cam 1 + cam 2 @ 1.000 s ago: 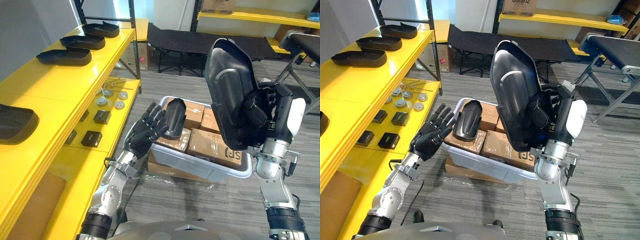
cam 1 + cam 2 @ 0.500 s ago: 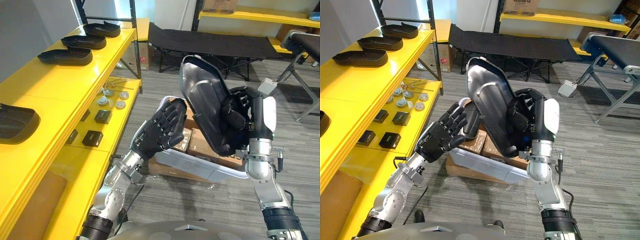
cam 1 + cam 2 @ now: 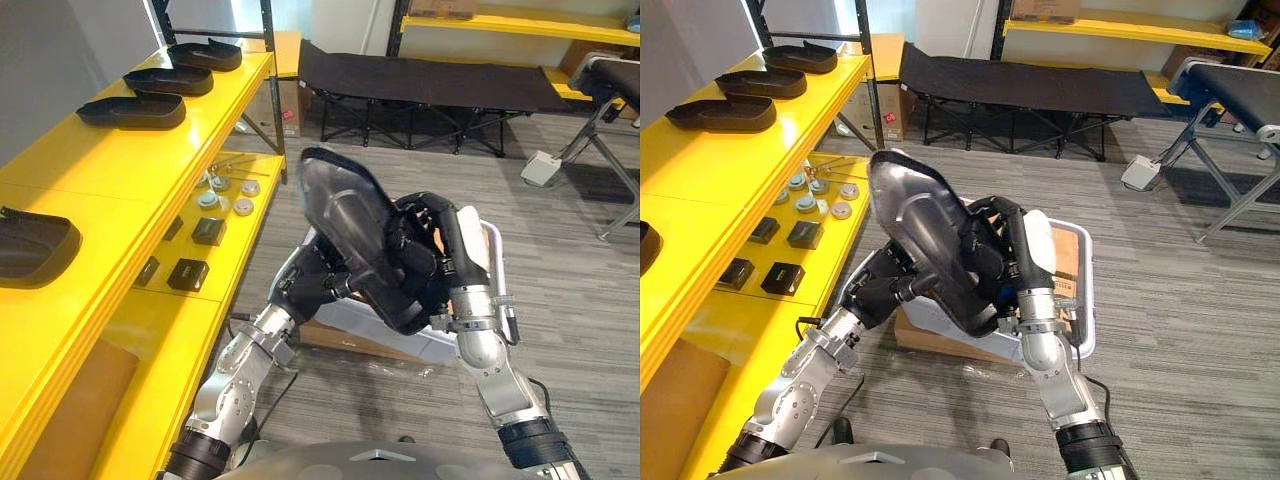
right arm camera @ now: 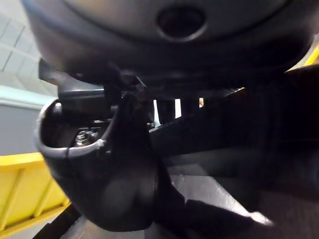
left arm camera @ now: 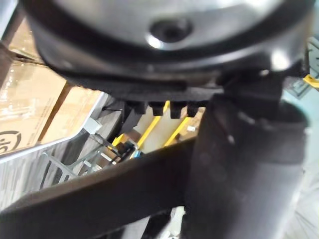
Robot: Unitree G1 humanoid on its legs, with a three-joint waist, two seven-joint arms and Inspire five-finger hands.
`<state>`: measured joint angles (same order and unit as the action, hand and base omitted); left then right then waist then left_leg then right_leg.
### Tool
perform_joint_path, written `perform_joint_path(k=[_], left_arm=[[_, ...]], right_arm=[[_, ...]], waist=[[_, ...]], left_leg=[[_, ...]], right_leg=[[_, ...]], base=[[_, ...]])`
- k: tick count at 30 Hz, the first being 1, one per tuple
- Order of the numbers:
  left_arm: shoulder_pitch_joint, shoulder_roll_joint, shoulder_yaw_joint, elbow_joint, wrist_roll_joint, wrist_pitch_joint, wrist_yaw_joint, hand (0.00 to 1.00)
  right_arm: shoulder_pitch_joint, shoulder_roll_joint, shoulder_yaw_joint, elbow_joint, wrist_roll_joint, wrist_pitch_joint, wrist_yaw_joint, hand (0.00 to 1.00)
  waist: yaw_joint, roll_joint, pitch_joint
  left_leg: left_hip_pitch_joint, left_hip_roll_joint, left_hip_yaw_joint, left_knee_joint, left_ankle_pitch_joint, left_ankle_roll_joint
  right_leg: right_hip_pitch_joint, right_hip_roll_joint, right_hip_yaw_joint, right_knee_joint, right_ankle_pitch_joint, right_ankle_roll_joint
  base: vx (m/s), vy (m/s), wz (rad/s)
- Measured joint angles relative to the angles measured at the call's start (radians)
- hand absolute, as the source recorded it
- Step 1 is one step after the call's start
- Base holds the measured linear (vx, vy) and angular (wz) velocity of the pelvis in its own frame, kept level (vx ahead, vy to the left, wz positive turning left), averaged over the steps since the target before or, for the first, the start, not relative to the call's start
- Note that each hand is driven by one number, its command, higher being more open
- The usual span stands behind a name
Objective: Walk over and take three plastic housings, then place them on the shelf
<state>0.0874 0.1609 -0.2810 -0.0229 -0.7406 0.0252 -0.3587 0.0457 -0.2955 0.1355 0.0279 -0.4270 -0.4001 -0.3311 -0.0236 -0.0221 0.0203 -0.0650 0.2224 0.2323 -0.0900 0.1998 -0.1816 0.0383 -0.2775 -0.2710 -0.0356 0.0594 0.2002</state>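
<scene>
Right hand (image 3: 422, 242) clasps housing (image 3: 345, 215); left hand (image 3: 878, 292) at its lower edge.

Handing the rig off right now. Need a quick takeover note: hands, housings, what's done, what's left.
Right hand: shut on a black plastic housing, held tilted above the white bin.
Left hand: up against the housing's lower edge, partly hidden behind it; grip unclear.
Shelf: four housings lie on the yellow top level, three at the far end and one near.
Left: carry the held housing to the shelf and set it down. How many shelved ones count toward three, I cannot tell.
</scene>
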Motion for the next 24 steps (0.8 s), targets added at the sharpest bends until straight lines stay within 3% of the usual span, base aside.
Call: perform_joint_path(k=[7,8,11,17,24], left_arm=[[0.001,0.004,-0.026,-0.012,-0.048,0.065,0.026,1.00],[0.001,0.004,-0.032,-0.021,-0.048,0.082,0.030,0.00],[0.001,0.005,-0.045,-0.027,-0.065,0.099,0.041,0.00],[0.013,0.008,-0.047,-0.027,-0.071,0.134,0.178,0.00],[0.024,0.027,-0.032,-0.024,0.018,0.131,0.222,0.00]], right_arm=[[0.039,0.038,0.039,0.032,0.000,0.003,-0.016,0.00],[0.038,0.040,0.053,0.045,-0.005,0.006,-0.031,0.00],[0.043,0.048,0.076,0.055,-0.039,0.023,-0.066,0.00],[0.048,0.056,0.113,0.084,-0.040,0.018,-0.184,0.00],[0.052,0.052,0.172,0.073,-0.038,0.020,-0.233,0.00]], waist=[[0.022,-0.002,0.002],[0.021,-0.003,0.002],[0.021,-0.003,0.003],[0.021,-0.005,0.003],[0.036,-0.006,0.003]], left_leg=[[-0.003,0.000,-0.009,0.000,0.000,0.001],[-0.004,0.000,-0.012,0.000,0.001,0.001],[-0.009,0.000,-0.017,0.000,0.002,0.002],[-0.015,-0.001,-0.022,0.000,0.004,0.005],[-0.015,-0.001,-0.023,0.000,0.004,0.005]], right_leg=[[0.000,0.000,-0.009,0.009,-0.008,-0.002],[0.000,0.000,-0.013,0.013,-0.012,-0.002],[-0.001,0.000,-0.017,0.015,-0.013,-0.003],[-0.003,0.000,-0.024,0.014,-0.013,-0.003],[-0.003,0.000,-0.024,0.014,-0.013,-0.003]], base=[[0.00,0.000,0.03],[0.00,0.000,0.07],[0.00,-0.001,0.05],[0.00,-0.001,0.02],[0.00,0.000,0.00]])
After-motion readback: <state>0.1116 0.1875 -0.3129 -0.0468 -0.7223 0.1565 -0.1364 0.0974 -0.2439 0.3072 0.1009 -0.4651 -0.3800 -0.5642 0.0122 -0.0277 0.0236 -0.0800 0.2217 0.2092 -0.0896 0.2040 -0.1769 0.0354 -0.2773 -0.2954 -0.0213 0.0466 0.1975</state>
